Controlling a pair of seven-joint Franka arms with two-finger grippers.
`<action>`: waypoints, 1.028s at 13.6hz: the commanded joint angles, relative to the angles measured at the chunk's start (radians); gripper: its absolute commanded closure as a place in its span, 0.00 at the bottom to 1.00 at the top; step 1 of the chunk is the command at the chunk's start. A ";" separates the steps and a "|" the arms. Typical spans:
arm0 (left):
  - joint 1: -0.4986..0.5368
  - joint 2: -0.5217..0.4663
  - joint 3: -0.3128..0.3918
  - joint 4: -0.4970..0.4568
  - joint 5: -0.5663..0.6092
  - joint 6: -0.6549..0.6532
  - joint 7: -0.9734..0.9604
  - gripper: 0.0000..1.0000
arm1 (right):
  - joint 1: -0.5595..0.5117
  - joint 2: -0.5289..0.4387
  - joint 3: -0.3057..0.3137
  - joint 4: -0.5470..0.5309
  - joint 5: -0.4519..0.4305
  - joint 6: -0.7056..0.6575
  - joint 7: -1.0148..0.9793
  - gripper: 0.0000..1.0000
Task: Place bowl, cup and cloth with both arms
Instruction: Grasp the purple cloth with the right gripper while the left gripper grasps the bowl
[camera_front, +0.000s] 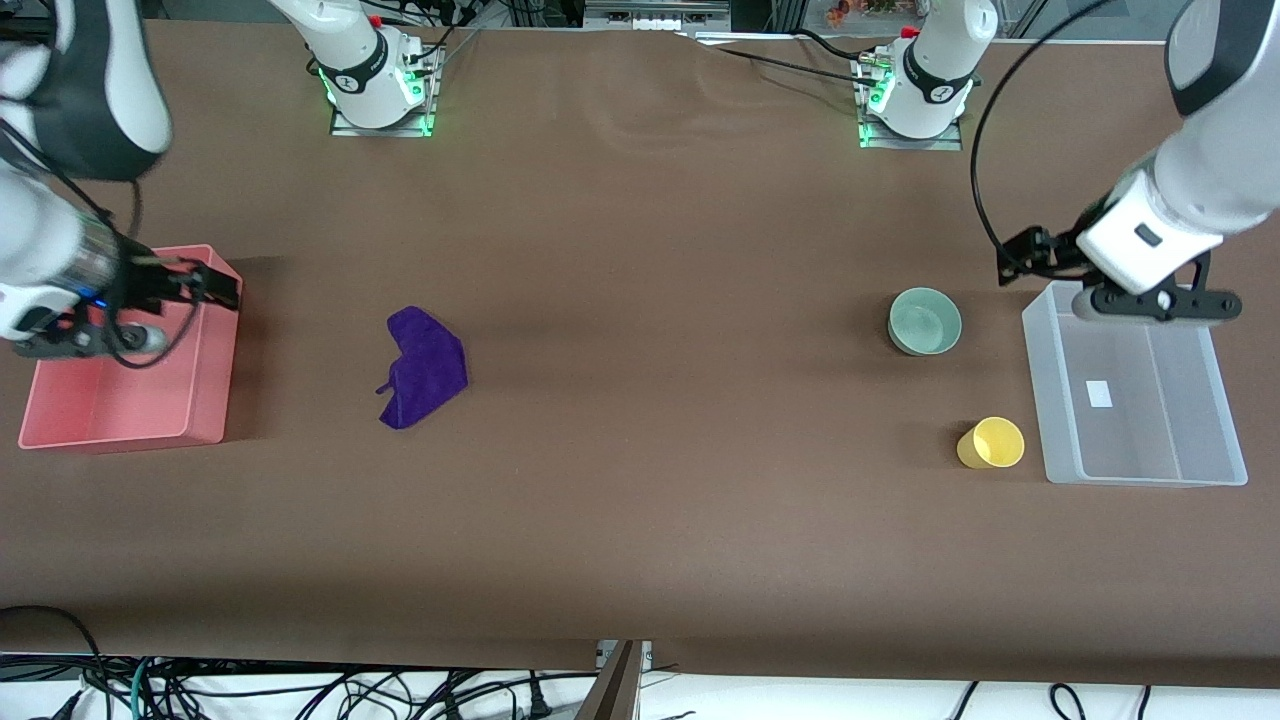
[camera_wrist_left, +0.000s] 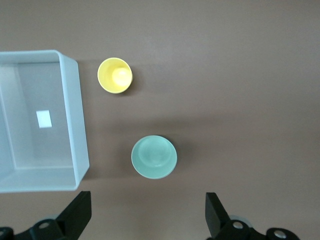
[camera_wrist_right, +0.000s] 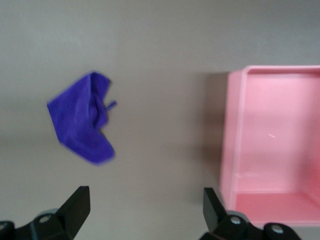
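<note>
The pale mint-green bowl (camera_front: 925, 320) sits on the brown table toward the left arm's end, beside the clear bin; it also shows in the left wrist view (camera_wrist_left: 154, 156). The yellow cup (camera_front: 992, 443) stands nearer to the front camera than the bowl, and shows in the left wrist view (camera_wrist_left: 115, 75). The purple cloth (camera_front: 425, 367) lies crumpled toward the right arm's end, seen in the right wrist view (camera_wrist_right: 82, 122). My left gripper (camera_front: 1025, 258) (camera_wrist_left: 148, 215) is open and empty, high above the table beside the clear bin. My right gripper (camera_front: 210, 285) (camera_wrist_right: 145, 212) is open and empty over the pink bin's edge.
A clear plastic bin (camera_front: 1040, 400) (camera_wrist_left: 75, 125) stands empty at the left arm's end. A pink bin (camera_front: 215, 370) (camera_wrist_right: 232, 135) stands empty at the right arm's end. Both arm bases stand along the table's edge farthest from the front camera.
</note>
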 joint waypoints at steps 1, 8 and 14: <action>0.032 0.048 -0.001 -0.036 -0.031 0.056 0.069 0.00 | -0.005 -0.026 0.062 -0.198 0.021 0.228 0.116 0.00; 0.059 0.056 -0.006 -0.580 0.008 0.574 0.095 0.00 | 0.058 0.176 0.091 -0.365 0.021 0.732 0.198 0.00; 0.084 0.086 -0.007 -0.754 0.141 0.817 0.146 0.02 | 0.120 0.305 0.091 -0.365 0.021 0.919 0.253 0.20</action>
